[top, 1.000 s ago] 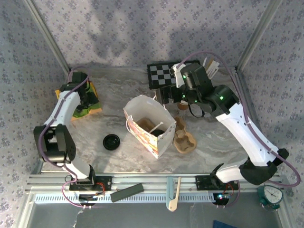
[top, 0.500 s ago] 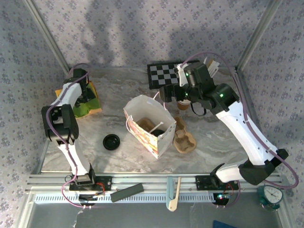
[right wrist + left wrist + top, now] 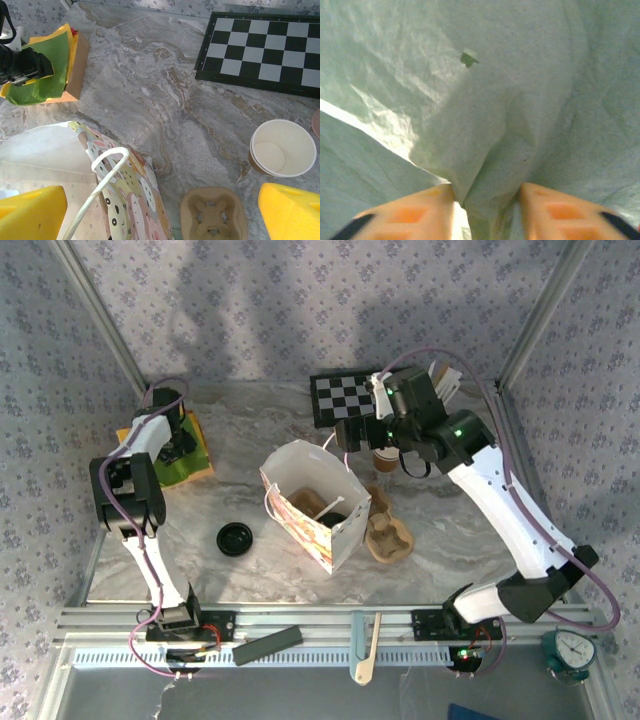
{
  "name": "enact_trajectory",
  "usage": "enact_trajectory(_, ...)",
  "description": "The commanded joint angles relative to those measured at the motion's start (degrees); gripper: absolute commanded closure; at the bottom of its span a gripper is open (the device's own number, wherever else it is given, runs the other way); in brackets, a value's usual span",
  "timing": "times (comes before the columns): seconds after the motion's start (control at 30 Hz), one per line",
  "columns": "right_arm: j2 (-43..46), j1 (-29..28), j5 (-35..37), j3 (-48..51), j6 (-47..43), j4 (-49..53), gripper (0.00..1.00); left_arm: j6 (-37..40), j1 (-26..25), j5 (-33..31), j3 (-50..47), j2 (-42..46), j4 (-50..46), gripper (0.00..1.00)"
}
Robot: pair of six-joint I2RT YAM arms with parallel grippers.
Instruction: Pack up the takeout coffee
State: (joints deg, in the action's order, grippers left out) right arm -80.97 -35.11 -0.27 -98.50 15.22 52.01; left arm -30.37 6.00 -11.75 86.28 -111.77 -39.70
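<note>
The left gripper [image 3: 486, 194] has narrowed onto a fold of green tissue [image 3: 485, 100] at far left. The right gripper [image 3: 160, 200] stays wide open, empty, beyond the paper bag [image 3: 310, 525]. The takeout coffee cup [image 3: 282, 147] stands lidless just right of it, with its black lid [image 3: 236, 538] lying left of the bag.

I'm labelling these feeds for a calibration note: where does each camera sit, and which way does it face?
Top external: fixed above and behind the arm bases, looking down on the grey marbled table; both arms in view.
Left wrist: on the left arm, close against crumpled green tissue paper; left tool at the bottom edge.
Right wrist: on the right arm, looking down at the lidless tan paper cup; right tool open at the bottom.
Shared: top external and right wrist both show the black-and-white checkerboard.
</note>
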Motion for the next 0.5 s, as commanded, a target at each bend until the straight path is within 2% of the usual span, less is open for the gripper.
enact_trajectory(0.0,-0.1,0.3,-0.8,-1.2,0.2,-0.6,0.0,0.4,0.1,0.3,-0.7,0.5,0.3,0.76)
enact_trajectory(0.03,-0.1,0.3,-0.8,-1.2,0.2,-0.6,0.0,0.4,0.1,0.0,-0.7,0.8,-0.1,0.82)
enact_trajectory(0.2,0.2,0.3,-0.7,-1.0,0.3,-0.6,0.0,0.3,0.1,-1.2,-0.8,4.0,-2.3,0.99)
enact_trajectory(0.47,1.8,0.3,-0.4,0.9,1.2,-1.8,0.0,-0.3,-0.3,-1.9,-0.6,11.9,-7.0,1.0)
